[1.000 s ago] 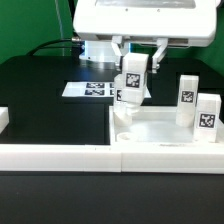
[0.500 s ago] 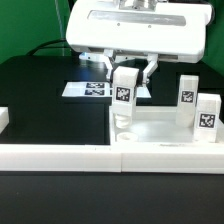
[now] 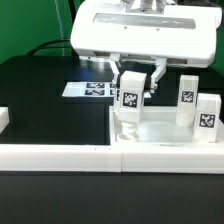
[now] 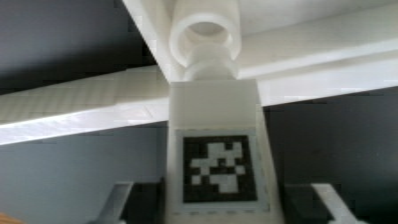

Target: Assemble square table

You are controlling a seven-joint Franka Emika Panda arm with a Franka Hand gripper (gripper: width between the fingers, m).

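Light is bright and even in the exterior view, apparently from above. White parts are nearly blown out: the arm housing (image 3: 145, 38) and the front rail (image 3: 110, 152) lose surface detail. The black table (image 3: 45, 100) shows a soft sheen and only faint shadows. The picture is small and coarse, and the tags on the marker board (image 3: 88, 90) are smeared. The wrist view is dimmer and soft throughout; the leg (image 4: 217, 150) fills it, its tag blurred, edges hazy.

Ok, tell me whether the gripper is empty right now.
No: the gripper is clamped on a white tagged leg, holding it upright above the square tabletop.
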